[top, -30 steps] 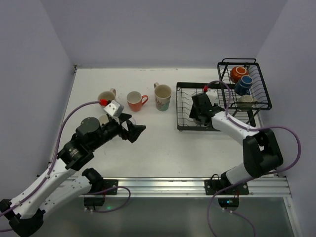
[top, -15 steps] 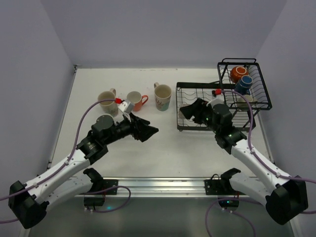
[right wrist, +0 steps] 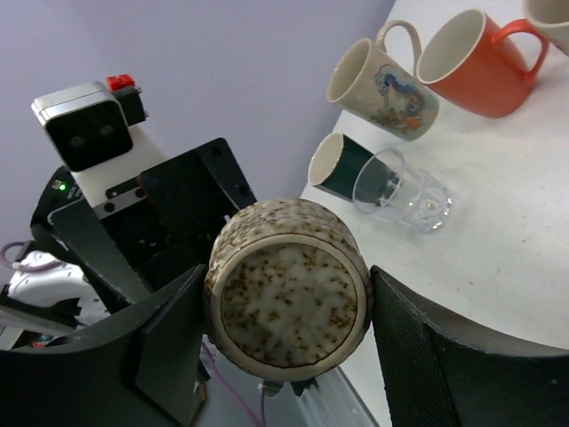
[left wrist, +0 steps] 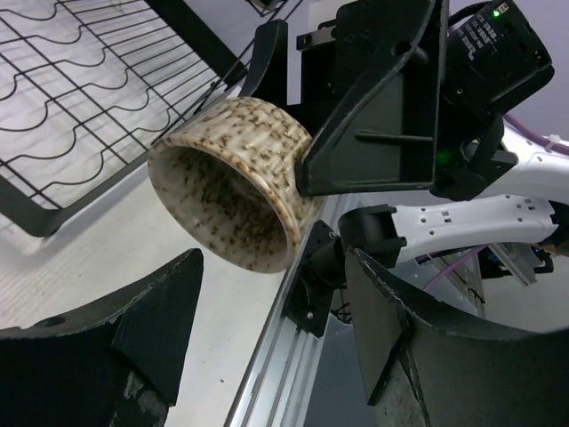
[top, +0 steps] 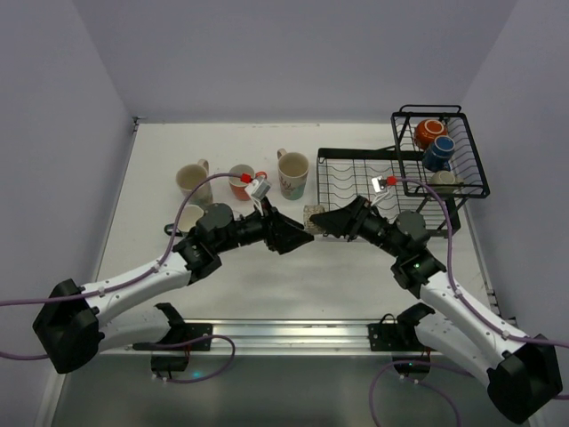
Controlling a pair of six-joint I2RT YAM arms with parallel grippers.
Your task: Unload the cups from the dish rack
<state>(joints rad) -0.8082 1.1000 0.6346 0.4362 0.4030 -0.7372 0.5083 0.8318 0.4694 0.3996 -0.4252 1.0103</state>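
Top external view: the two arms meet above the table (top: 307, 285), just in front of the near left corner of the dish rack (top: 322, 191). The right gripper (top: 327, 222) is clamped on a speckled cream cup (top: 313, 216), which it holds off the surface, lying on its side.

Right wrist view: the base of this cup faces the camera, with one finger pressed against each flank.

Left wrist view: the cup's mouth faces the left gripper (left wrist: 274, 258). Its fingers (left wrist: 151, 329) are spread wide and stop short of the rim, touching nothing.

The raised basket (top: 462, 156) of the rack holds an orange cup (top: 430, 132), a blue cup (top: 438, 151) and a beige cup (top: 443, 181). On the table to the left of the rack, a cream mug (top: 192, 178), an orange-red mug (top: 242, 181) and a patterned cream mug (top: 292, 173) stand upright in a row. A dark teal cup (right wrist: 342, 166) and a clear glass (right wrist: 400, 191) sit close together near them.
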